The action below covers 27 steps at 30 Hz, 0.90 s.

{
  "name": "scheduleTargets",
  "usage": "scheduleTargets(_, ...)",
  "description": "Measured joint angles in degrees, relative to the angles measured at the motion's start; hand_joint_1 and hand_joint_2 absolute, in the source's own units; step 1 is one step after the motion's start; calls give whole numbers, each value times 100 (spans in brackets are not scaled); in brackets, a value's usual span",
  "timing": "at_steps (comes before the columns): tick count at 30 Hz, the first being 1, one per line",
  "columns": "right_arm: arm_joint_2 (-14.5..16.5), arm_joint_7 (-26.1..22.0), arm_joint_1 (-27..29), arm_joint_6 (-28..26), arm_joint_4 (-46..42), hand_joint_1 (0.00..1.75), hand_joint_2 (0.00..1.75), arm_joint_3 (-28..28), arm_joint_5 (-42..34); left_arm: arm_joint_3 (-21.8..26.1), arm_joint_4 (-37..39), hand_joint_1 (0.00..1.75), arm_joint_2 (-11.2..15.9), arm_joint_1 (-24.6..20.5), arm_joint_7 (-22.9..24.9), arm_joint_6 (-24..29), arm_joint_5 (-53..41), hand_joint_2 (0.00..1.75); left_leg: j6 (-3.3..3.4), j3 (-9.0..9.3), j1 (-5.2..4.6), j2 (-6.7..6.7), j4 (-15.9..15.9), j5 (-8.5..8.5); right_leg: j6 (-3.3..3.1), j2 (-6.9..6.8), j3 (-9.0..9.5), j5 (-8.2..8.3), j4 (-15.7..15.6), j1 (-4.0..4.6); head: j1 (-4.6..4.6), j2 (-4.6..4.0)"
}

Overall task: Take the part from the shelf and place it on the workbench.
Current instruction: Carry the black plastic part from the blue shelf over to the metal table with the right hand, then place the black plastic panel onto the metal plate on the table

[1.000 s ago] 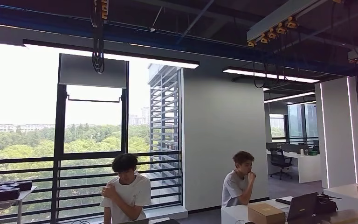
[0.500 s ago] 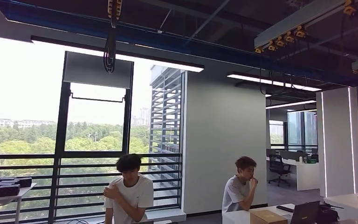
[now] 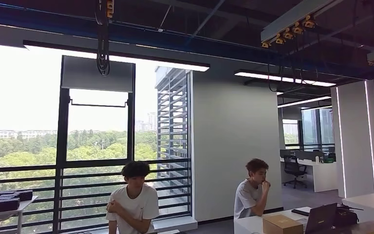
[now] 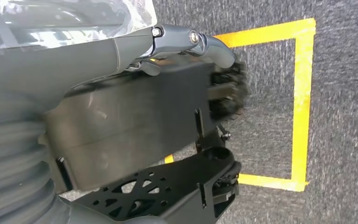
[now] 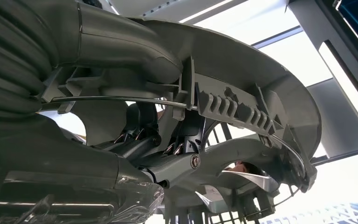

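Head view: a tall window wall (image 3: 97, 126) with horizontal rails takes up the left half, with trees and sky beyond it. A plain white wall (image 3: 233, 146) stands to its right.

Left wrist view: grey carpet floor (image 4: 345, 116), marked with a square outline of yellow tape (image 4: 303, 93).

A white counter (image 3: 246, 225) runs along the lower right of the head view. One person in a white shirt (image 3: 134, 204) stands near the window. A second person (image 3: 251, 195) leans on the counter with a hand at the chin.

The part (image 5: 242, 107) is a grey moulded piece, curved and ribbed, with a thin wire along its rim. It is in my right robot hand (image 5: 135, 140), whose dark fingers (image 5: 142, 121) are wrapped onto it. It is held up against the ceiling lights, and neither shelf nor counter is under it.

My left robot hand (image 4: 182, 39) shows one bent grey finger above the floor. I cannot tell whether it is closed or apart.

On the counter: an open laptop (image 3: 321, 218), and just beside it a cardboard box (image 3: 281, 224). A group of dark cases (image 3: 7, 201) sits at the far left by the window.
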Motion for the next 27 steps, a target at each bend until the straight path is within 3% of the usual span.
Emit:
scheduleTargets(1,2,2,3,0,7,175,175,2,0,0,-1,0,0,0,0,-1,1,175,3,-55,1,0,26,95,3,5,25,-20,1,2,3,0)
scheduleTargets(2,4,5,6,0,11,175,175,4,0,0,-1,0,0,0,0,-2,2,175,19,-2,1,0,-172,298,11,12,61,-44,2,4,7,0)
scheduleTargets(4,8,8,7,0,13,175,175,8,0,-1,1,0,2,0,0,-5,4,175,81,260,-15,0,-868,746,40,22,133,-95,1,11,13,0)
scheduleTargets(5,10,8,4,0,13,175,175,10,0,-1,1,0,3,0,0,-5,5,175,117,378,-30,0,-1159,858,64,26,152,-117,5,16,14,1)
scheduleTargets(8,10,10,-3,-1,17,175,175,19,-1,0,2,0,1,-2,1,-7,6,175,198,516,-67,-7,-1445,812,164,16,136,-133,-4,16,4,2)
scheduleTargets(11,9,12,-13,-3,22,175,175,18,-1,2,0,0,-9,-3,-3,-11,4,175,277,588,-22,-16,-1556,828,259,4,56,-248,173,9,-14,1)
scheduleTargets(14,7,12,-13,-4,35,175,175,23,-1,2,1,0,-14,-2,-4,-21,4,175,328,632,-13,-3,-1582,799,311,6,-507,-617,1161,2,-49,0)
scheduleTargets(15,6,13,-9,-3,45,175,175,24,-3,2,2,0,-15,-2,-4,-22,5,175,334,646,-17,-3,-1579,782,321,5,-690,-655,1432,0,-56,0)
scheduleTargets(16,6,15,-7,-3,56,175,175,26,-8,2,2,0,-15,-2,-4,-25,6,175,335,668,-19,-5,-1575,760,326,4,-785,-588,1520,-1,-61,0)
scheduleTargets(17,6,19,-7,-2,66,175,175,26,-14,2,2,0,-16,-2,-4,-27,7,175,329,701,-20,-10,-1570,734,322,4,-767,-416,1389,-2,-65,0)
scheduleTargets(19,6,33,-10,-1,77,175,175,27,-24,2,2,0,-18,-2,-4,-30,8,175,294,777,-26,-23,-1556,662,291,1,-498,28,705,4,-68,0)
scheduleTargets(20,7,43,-14,0,81,175,175,28,-24,2,2,0,-19,-2,-4,-32,8,175,266,802,-37,-26,-1539,625,266,2,-353,149,372,12,-66,0)
scheduleTargets(22,8,58,-22,0,87,175,175,29,-24,3,2,0,-19,-4,-4,-37,10,175,204,814,-53,-23,-1532,581,205,6,-216,157,82,35,-57,0)
scheduleTargets(25,11,72,-31,-3,87,175,175,28,-21,3,2,0,-11,-6,-8,-42,13,175,110,819,-46,-8,-1517,516,108,11,-168,117,25,19,-48,0)
scheduleTargets(27,15,83,-38,-8,88,175,175,29,-7,2,2,0,-5,-6,-13,-45,15,175,40,663,-29,-3,-1157,319,49,1,-106,98,-14,-10,-29,0)
